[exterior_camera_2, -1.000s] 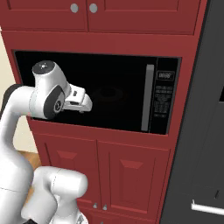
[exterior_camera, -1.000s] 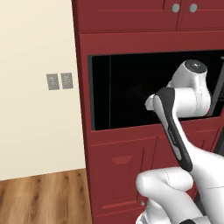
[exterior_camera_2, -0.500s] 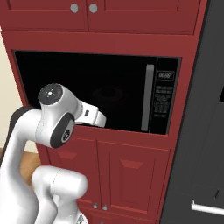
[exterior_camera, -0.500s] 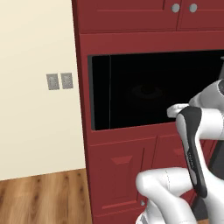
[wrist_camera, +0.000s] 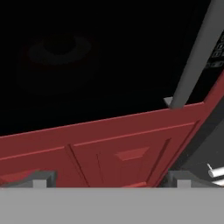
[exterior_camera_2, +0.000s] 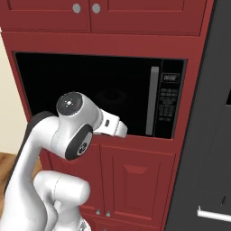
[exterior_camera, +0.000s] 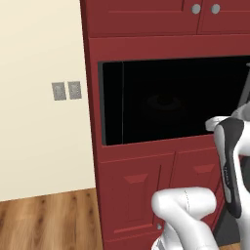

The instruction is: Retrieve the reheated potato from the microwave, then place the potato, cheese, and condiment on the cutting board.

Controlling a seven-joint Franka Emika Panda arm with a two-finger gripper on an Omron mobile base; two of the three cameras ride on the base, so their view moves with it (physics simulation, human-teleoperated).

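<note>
- I count one microwave [exterior_camera_2: 90, 97], a wide black box built into the dark red cabinetry [exterior_camera_2: 113, 43]; I use it as my landmark for everything below.
- Its door is flat, black and closed, but I can see faintly inside; a round plate with something dark on it shows through the glass near its middle.
- One grey bar handle [exterior_camera_2: 154, 100] stands upright on the right part of the door, and in the hand view it runs as a slanted grey bar [wrist_camera: 194, 52] toward the upper right.
- One control panel [exterior_camera_2: 169, 106] with small light lettering sits just right of the handle, at the microwave's right end.
- Above the microwave I count two round grey knobs [exterior_camera_2: 76, 8] on the upper cabinet doors; the left base view shows the same pair [exterior_camera: 196, 8].
- Below the microwave I count two panelled red cabinet doors [exterior_camera_2: 135, 180], with two small knobs near their lower edge.
- Left of the microwave, on the cream wall [exterior_camera: 39, 97], I count two grey switch plates [exterior_camera: 66, 90] side by side; wood floor [exterior_camera: 49, 219] lies below them.
- Right of the microwave stands one tall dark appliance [exterior_camera_2: 207, 135] with a light bar handle low on it.
- My gripper [wrist_camera: 109, 180] is held in front of the microwave's lower edge, aimed at the red strip just beneath the door; its two dark finger tips [wrist_camera: 41, 178] stand wide apart with nothing between them and touch nothing.
- In the right base view the white arm's wrist [exterior_camera_2: 110, 126] reaches across the lower door.
</note>
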